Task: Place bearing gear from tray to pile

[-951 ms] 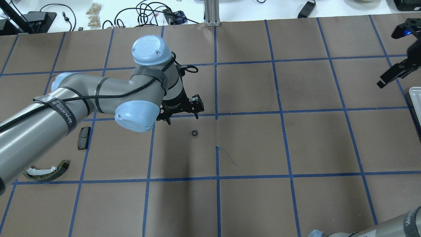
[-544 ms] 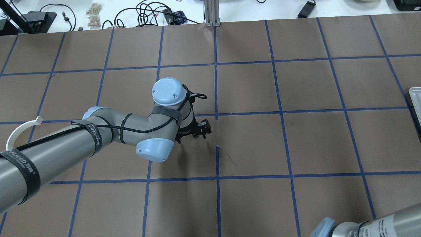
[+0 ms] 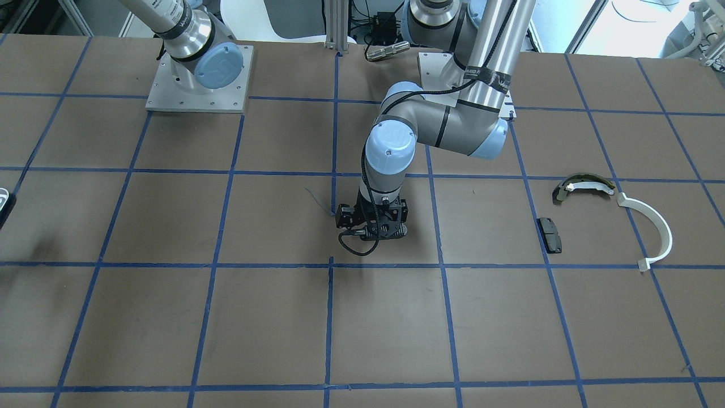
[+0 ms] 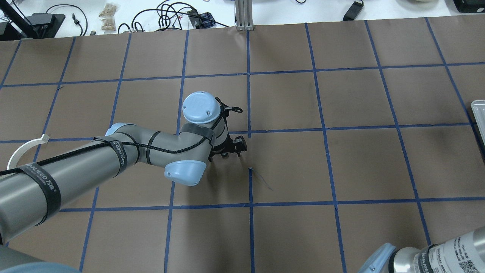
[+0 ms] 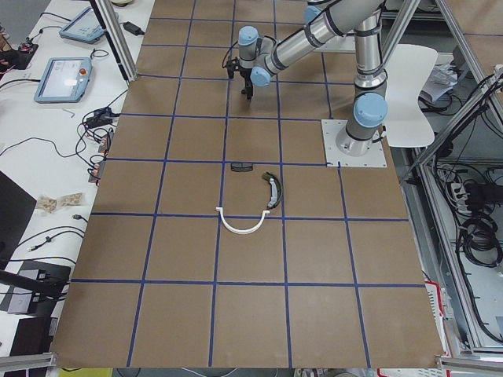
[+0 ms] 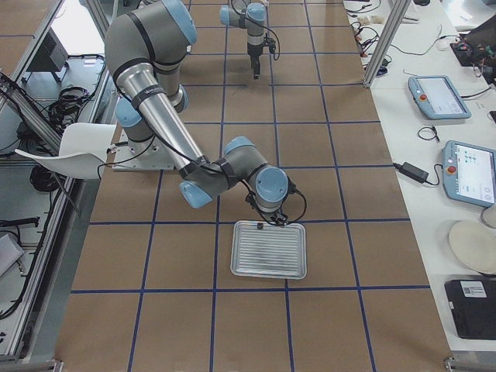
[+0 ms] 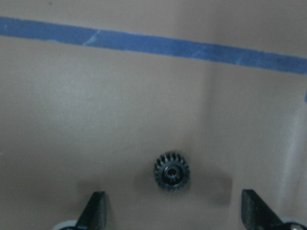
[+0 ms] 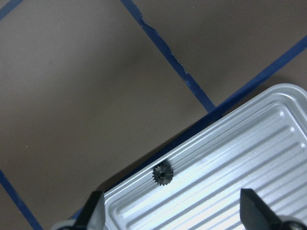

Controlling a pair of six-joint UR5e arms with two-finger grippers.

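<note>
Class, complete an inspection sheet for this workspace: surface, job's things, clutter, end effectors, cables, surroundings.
Surface: brown-papered table, blue tape grid.
Job's things: one bearing gear on the table; second gear inside the tray, by its rim; pile of white half-ring, brake shoe, black pad.
Clutter: nothing seen.
End effectors: left end effector open, straddling the bearing gear; right end effector open above the second gear.
Cables: black cable looped at the left wrist.
Surroundings: tablets and wires on the adjoining bench.

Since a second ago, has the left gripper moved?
Yes. In the overhead view the left gripper has shifted toward the lower right, nearer the peeled tape end, and now hangs over the gear.
</note>
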